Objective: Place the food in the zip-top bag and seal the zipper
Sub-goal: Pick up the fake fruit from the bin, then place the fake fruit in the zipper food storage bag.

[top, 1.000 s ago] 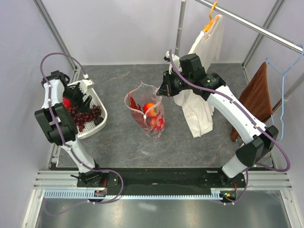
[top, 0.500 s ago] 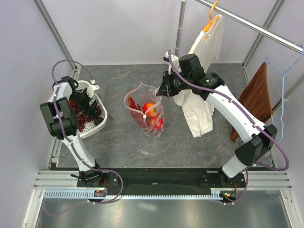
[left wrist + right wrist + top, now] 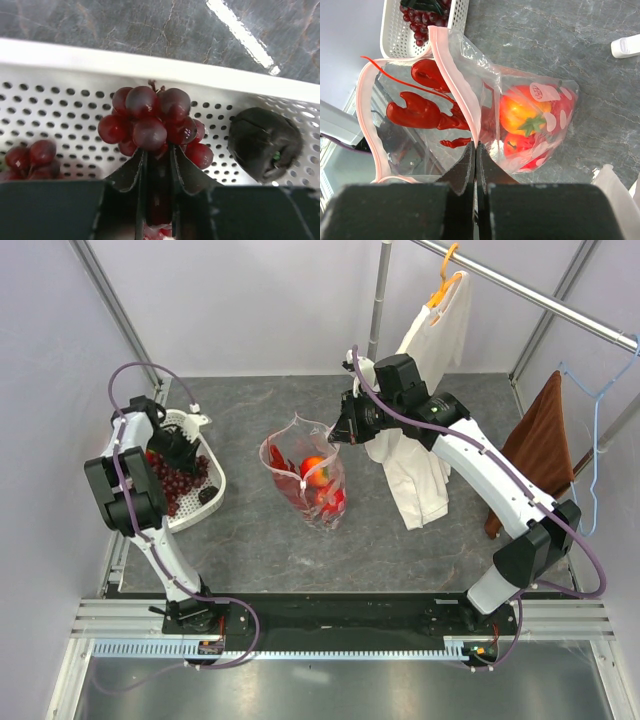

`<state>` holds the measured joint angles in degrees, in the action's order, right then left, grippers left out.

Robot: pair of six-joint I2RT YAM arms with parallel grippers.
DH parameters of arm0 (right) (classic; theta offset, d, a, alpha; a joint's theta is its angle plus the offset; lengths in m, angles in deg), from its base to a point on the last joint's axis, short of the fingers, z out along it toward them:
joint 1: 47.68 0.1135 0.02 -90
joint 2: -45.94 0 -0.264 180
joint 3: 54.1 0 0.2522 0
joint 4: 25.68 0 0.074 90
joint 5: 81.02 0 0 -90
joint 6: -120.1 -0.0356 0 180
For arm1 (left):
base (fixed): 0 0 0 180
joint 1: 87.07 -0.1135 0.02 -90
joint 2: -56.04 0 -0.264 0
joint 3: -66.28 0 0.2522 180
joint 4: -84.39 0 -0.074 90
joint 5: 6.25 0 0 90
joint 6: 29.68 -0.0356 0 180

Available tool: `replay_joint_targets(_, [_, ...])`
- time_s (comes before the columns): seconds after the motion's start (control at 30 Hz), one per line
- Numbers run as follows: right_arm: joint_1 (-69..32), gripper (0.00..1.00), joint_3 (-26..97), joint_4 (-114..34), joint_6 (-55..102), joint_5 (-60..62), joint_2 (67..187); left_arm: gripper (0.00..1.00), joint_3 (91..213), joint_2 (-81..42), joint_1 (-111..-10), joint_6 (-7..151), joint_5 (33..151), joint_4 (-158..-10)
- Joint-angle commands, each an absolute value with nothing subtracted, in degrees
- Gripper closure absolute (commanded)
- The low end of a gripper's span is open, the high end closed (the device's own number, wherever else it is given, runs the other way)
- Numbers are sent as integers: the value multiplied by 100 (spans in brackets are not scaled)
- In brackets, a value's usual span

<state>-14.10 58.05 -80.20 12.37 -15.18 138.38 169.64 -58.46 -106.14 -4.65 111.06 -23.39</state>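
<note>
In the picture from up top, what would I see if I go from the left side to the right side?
White basket of grapes → clear zip-top bag → cream shirt → brown cloth.

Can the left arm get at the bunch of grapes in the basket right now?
Likely yes. The left gripper has its fingers closed around the grape bunch in the white basket, with nothing lying over it; the dark piece sits apart beside it.

Overhead view looking down, close wrist views, basket shared
</note>
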Motion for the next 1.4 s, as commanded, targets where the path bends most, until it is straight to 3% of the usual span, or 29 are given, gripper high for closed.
replay_joint_targets(0.0, [-1420, 100, 5976, -7882, 1261, -1589, 13866, 88, 17503, -5304, -10781, -164, 11442, -1955])
replay_joint_targets(0.13, [-1428, 100, 5968, -7873, 1253, -1598, 13857, 98, 17953, -5215, -10957, -67, 11697, -1375])
replay_joint_targets(0.43, [-1428, 100, 5915, -7865, 1244, -1606, 13778, 98, 18945, -5040, -11133, 187, 12320, -575])
replay_joint_targets(0.57, [-1428, 100, 5906, -7856, 1226, -1633, 13787, 98, 19815, -4794, -11107, 311, 13611, 417])
replay_joint_targets(0.73, [-1428, 100, 5897, -7847, 1217, -1641, 13778, 98, 20703, -4267, -10668, 1239, 14674, 455])
replay_joint_targets(0.9, [-1428, 100, 5862, -7829, 1209, -1641, 13770, 98, 20627, -3503, -9642, 2891, 15239, -904])
replay_joint_targets(1.03, [-1428, 100, 5845, -7820, 1182, -1650, 13761, 98, 19862, -2686, -8534, 4919, 15152, -3476])
replay_joint_targets(1.2, [-1428, 100, 5827, -7812, 1174, -1650, 13691, 98, 19343, -2526, -7444, 5479, 14976, -4247])
replay_joint_targets(1.37, [-1437, 100, 5739, -7820, 1182, -1668, 13620, 98, 18561, -2403, -6959, 5215, 14423, -4545])
